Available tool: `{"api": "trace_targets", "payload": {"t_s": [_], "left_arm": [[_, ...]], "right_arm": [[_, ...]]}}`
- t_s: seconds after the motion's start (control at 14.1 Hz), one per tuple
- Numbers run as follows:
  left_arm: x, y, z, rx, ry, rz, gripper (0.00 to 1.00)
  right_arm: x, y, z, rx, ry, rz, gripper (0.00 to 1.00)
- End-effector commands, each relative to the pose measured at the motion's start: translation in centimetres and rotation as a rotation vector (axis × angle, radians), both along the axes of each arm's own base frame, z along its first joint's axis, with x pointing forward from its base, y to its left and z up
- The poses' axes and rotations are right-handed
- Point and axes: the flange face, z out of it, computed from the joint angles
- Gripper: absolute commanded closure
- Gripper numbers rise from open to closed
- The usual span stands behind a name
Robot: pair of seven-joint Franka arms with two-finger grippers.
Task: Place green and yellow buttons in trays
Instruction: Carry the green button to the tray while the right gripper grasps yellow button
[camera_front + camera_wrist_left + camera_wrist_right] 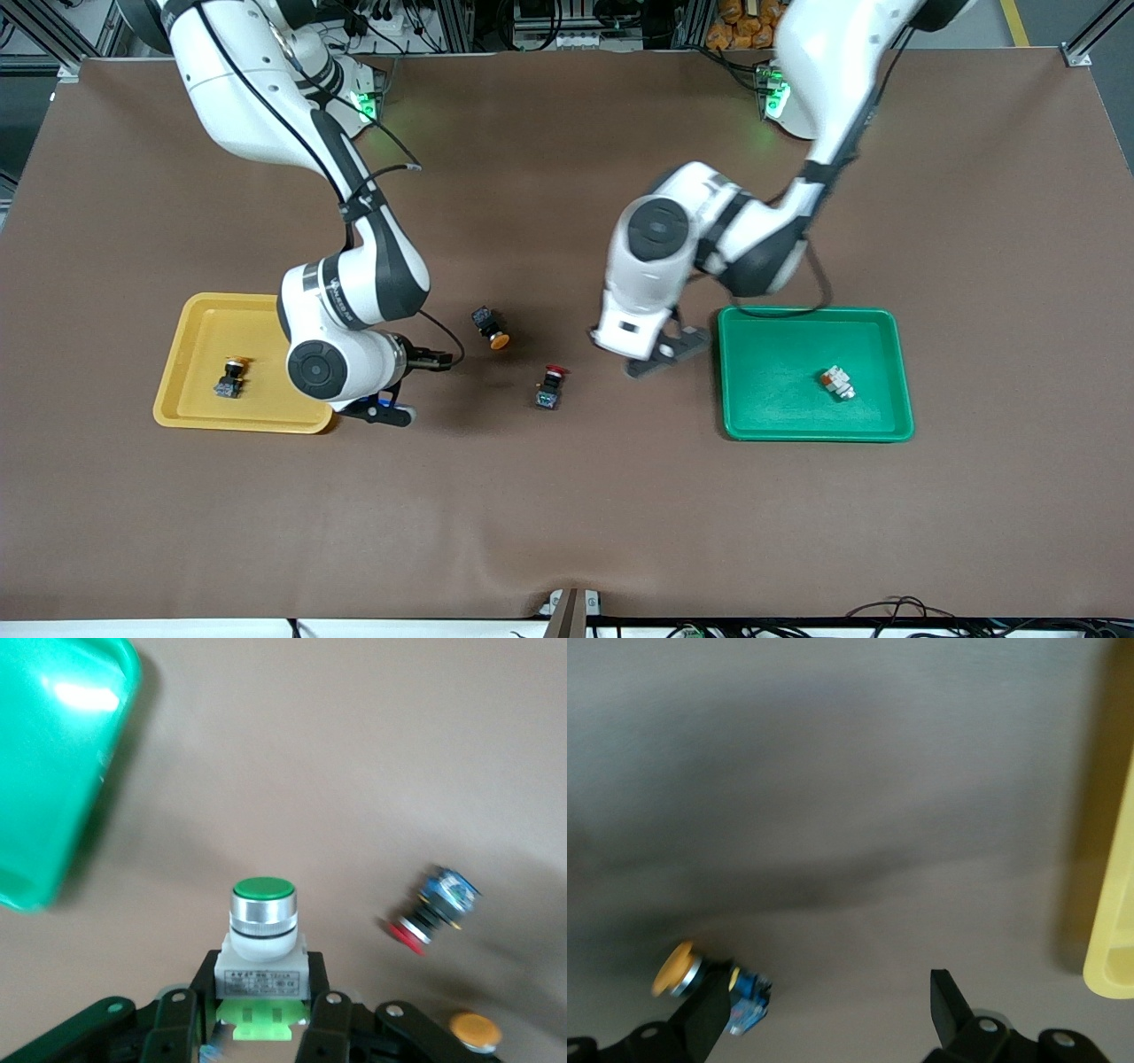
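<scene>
Your left gripper (257,1014) is clamped on a green-capped button (262,935), up in the air over bare mat just beside the green tray (780,425) on its right-arm side. One pale button (837,383) already lies in that green tray. Your right gripper (824,1005) hangs with fingers spread wide and empty, beside the yellow tray (190,354), which holds one yellow-capped button (231,377). Another yellow-capped button (490,326) and a red-capped switch (550,386) lie on the mat between the green tray and the yellow one.
</scene>
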Motion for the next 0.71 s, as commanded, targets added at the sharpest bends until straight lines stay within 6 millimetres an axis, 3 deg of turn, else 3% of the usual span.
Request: {"api": "trace_targets", "payload": {"t_s": [0.0,0.35,0.64], "left_arm": [[2.9,6.4,0.8,0.027,0.005,-0.086,1.00],[5.7,16.8,-4.3,0.048,0.109,-0.150,1.00],[6.3,20.6,-6.9,0.044,0.147,-0.169,1.00]], "right_arm": [[-1.9,1.9,1.6,0.066,-0.030,0.054,0.00],[-4.9,5.5,-1.3,0.105,-0.126,0.092,0.00],[-7.1,7.4,-3.4,0.104,-0.163,0.121,0.00]]}}
